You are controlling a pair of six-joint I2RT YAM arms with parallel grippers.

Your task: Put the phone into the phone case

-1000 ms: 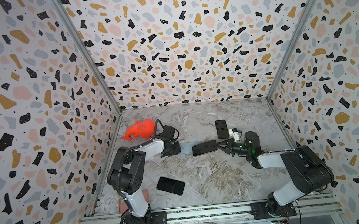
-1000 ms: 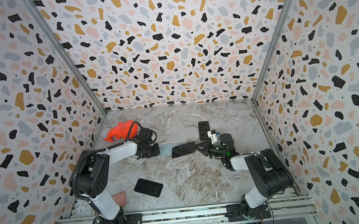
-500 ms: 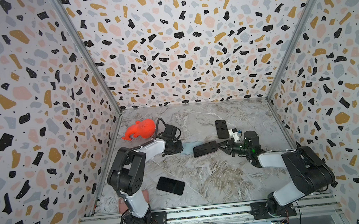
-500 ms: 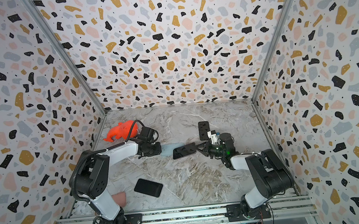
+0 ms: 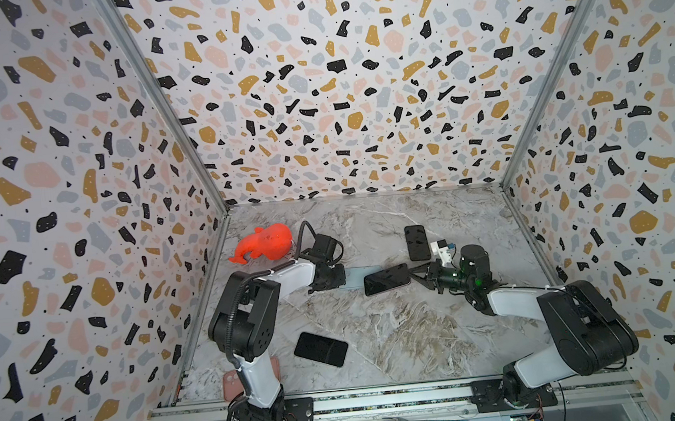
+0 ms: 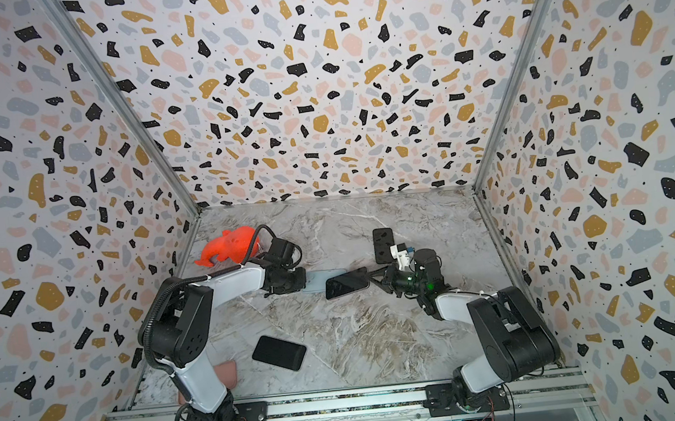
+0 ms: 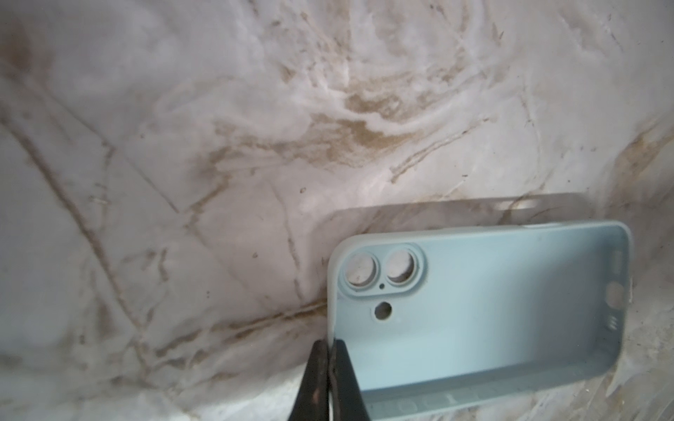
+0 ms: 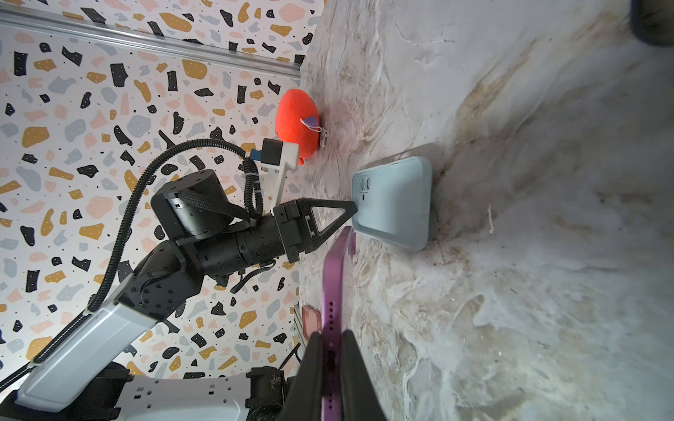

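While the left hand (image 7: 330, 344) pinches the case (image 7: 474, 310) by its left rim on the desk (image 5: 421, 329), the right hand (image 8: 332, 339) clamps the phone (image 5: 386, 279) just right of it; a toy (image 5: 265, 243) sits far left, a black phone (image 5: 321, 349) near.

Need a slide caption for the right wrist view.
Right gripper holds the purple phone edge-on while the left gripper pinches the rim of the light blue case on the marble table.
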